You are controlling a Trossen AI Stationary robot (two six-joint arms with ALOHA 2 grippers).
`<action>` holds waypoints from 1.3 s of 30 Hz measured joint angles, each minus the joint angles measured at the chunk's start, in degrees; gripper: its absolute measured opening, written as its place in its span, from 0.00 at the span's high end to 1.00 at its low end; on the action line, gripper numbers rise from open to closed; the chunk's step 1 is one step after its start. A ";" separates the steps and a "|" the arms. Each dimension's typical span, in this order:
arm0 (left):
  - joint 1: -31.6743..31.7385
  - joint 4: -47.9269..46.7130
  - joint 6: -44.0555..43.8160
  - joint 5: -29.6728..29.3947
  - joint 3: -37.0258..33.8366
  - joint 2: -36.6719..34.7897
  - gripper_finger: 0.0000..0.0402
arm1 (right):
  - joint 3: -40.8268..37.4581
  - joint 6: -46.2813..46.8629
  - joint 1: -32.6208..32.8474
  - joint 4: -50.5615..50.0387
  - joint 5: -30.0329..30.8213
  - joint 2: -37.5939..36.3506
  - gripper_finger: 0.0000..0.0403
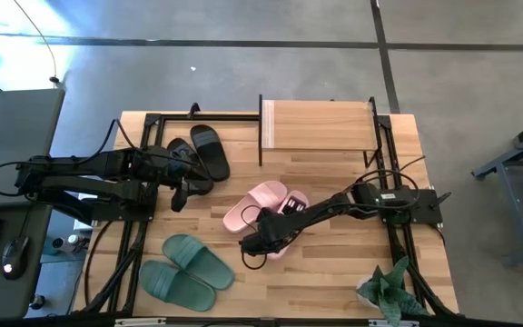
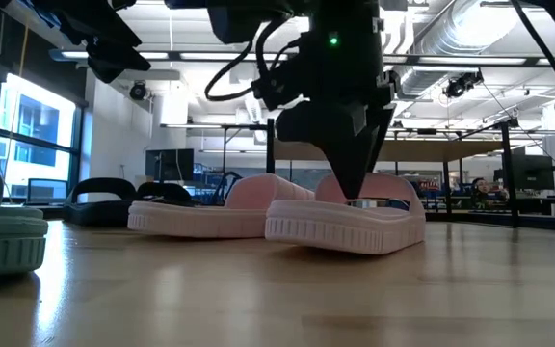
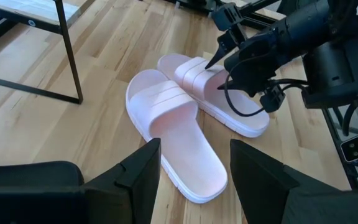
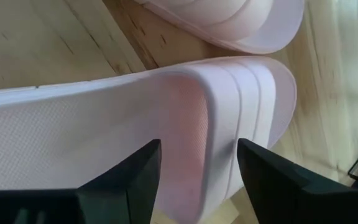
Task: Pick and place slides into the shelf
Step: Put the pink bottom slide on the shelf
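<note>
right fingers (image 4: 197, 180) straddle a pink slide's (image 4: 166, 112) strap, open.

My right gripper (image 1: 260, 243) has its fingers spread over the nearer pale pink rubber slide (image 1: 284, 222), whose twin (image 1: 254, 204) lies just beside it, blocking passage there. Bare wooden tabletop (image 1: 334, 263) lies free toward the potted green plant (image 1: 384, 289). The dark green slides (image 1: 184, 271) crowd the near left; the black slides (image 1: 200, 154) and my left gripper (image 1: 182, 186) fill the far left. The plank-topped shelf (image 1: 318, 125) stands well apart.
</note>
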 joint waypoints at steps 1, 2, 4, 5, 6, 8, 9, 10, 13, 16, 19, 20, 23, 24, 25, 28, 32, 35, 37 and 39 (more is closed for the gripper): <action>-0.01 0.00 0.00 0.00 0.00 0.00 0.56 | 0.00 0.00 0.00 -0.02 0.04 -0.02 0.49; 0.00 -0.01 0.00 0.00 0.00 0.00 0.56 | 0.00 0.00 0.00 -0.02 0.04 -0.02 0.49; 0.00 -0.01 0.00 0.00 0.00 0.00 0.56 | 0.00 0.00 -0.05 -0.01 0.05 -0.02 0.50; -0.02 -0.02 0.00 0.00 0.00 0.00 0.56 | 0.00 0.00 -0.15 0.00 0.05 -0.02 0.51; -0.02 0.00 0.00 0.01 0.00 0.00 0.56 | 0.00 -0.02 -0.30 -0.02 0.13 -0.02 0.52; -0.02 0.00 0.00 0.00 0.00 0.01 0.56 | 0.00 -0.17 -0.33 -0.01 0.22 -0.02 0.55; -0.01 0.00 0.00 0.00 0.00 0.00 0.56 | 0.00 -0.17 -0.33 -0.02 0.26 -0.02 0.57; 0.00 0.00 0.00 0.00 0.00 0.00 0.56 | 0.00 -0.17 -0.33 -0.02 0.27 -0.02 0.58; 0.00 -0.01 0.00 0.00 0.00 0.00 0.56 | -0.27 -0.18 -0.33 0.05 0.34 -0.04 0.63; 0.00 0.00 0.00 0.00 0.00 0.00 0.56 | -3.55 0.46 -0.23 0.16 -0.63 -0.38 0.65; -0.02 -0.02 0.00 0.00 0.00 0.00 0.56 | -7.53 1.73 0.00 -0.23 -2.67 -0.75 0.65; 0.00 0.00 0.00 0.00 0.00 0.01 0.56 | -8.53 2.58 0.12 -0.22 -2.96 -0.79 0.64; -0.01 0.00 0.00 0.00 0.00 0.02 0.56 | -9.95 3.88 0.52 -0.18 -3.47 -0.89 0.64; -0.02 0.00 0.00 0.00 0.00 0.02 0.56 | -10.05 3.91 0.60 -0.15 -3.71 -0.90 0.64; -0.01 0.00 0.00 0.00 0.00 0.02 0.56 | -10.05 3.91 0.71 -0.15 -3.75 -0.90 0.64; -0.01 -0.01 0.00 0.00 0.00 0.02 0.56 | -9.61 4.07 1.13 -0.32 -3.51 -0.87 0.65; -0.02 -0.01 0.00 0.00 0.00 0.02 0.56 | -9.44 5.59 1.29 -0.17 -3.06 -1.41 0.70; -0.01 0.00 0.00 0.00 0.00 0.02 0.56 | -9.38 6.03 1.31 -0.15 -2.91 -2.29 0.80; -0.02 0.00 0.00 0.00 0.00 0.02 0.56 | -9.38 5.96 1.33 -0.05 -2.89 -2.45 0.88; -0.01 -0.01 0.00 0.00 0.00 0.02 0.56 | -9.38 5.50 1.36 -0.04 -3.01 -2.45 0.96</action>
